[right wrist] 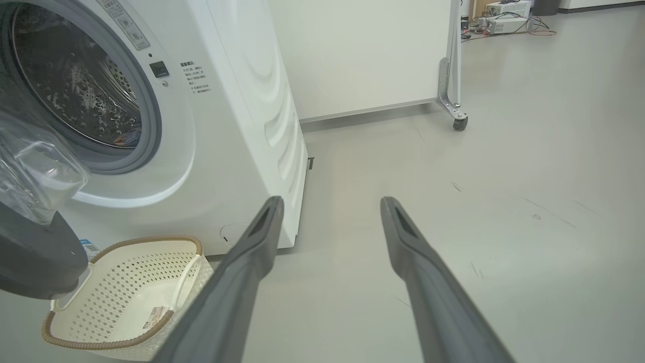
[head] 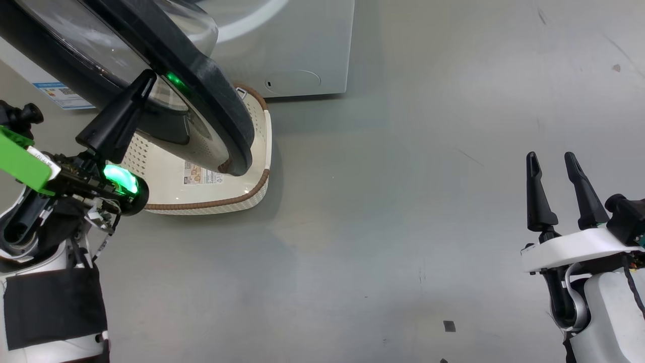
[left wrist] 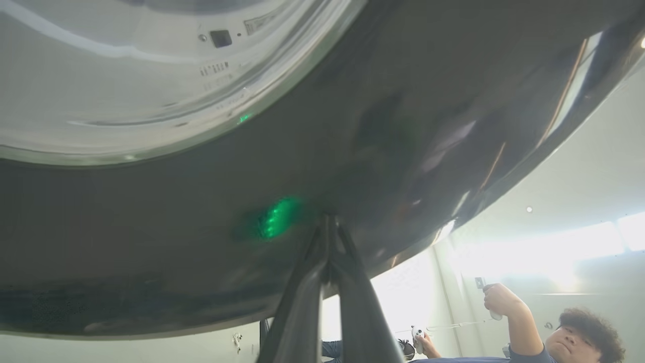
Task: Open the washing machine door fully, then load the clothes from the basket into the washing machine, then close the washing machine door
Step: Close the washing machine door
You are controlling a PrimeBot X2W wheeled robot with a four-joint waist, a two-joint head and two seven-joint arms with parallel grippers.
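Note:
The washing machine door (head: 221,101) stands open, its black rim and glass bowl hanging over the basket (head: 257,131). My left gripper (head: 148,78) is shut, its tips touching the outer face of the door's black rim (left wrist: 403,126); the left wrist view shows the left gripper (left wrist: 328,222) against it. The washing machine (right wrist: 237,126) shows its steel drum. A small blue and orange patch (right wrist: 127,137) low in the drum looks like the clothes. The basket (right wrist: 131,282) looks empty. My right gripper (head: 552,159) is open over bare floor, away to the right; its fingers (right wrist: 262,237) hold nothing.
A white partition on casters (right wrist: 459,122) stands behind the washer. A person (left wrist: 579,338) holding hand controllers is in the left wrist view. Grey floor (head: 403,201) spreads wide to the right of the basket. Cables and equipment (right wrist: 509,15) lie far back.

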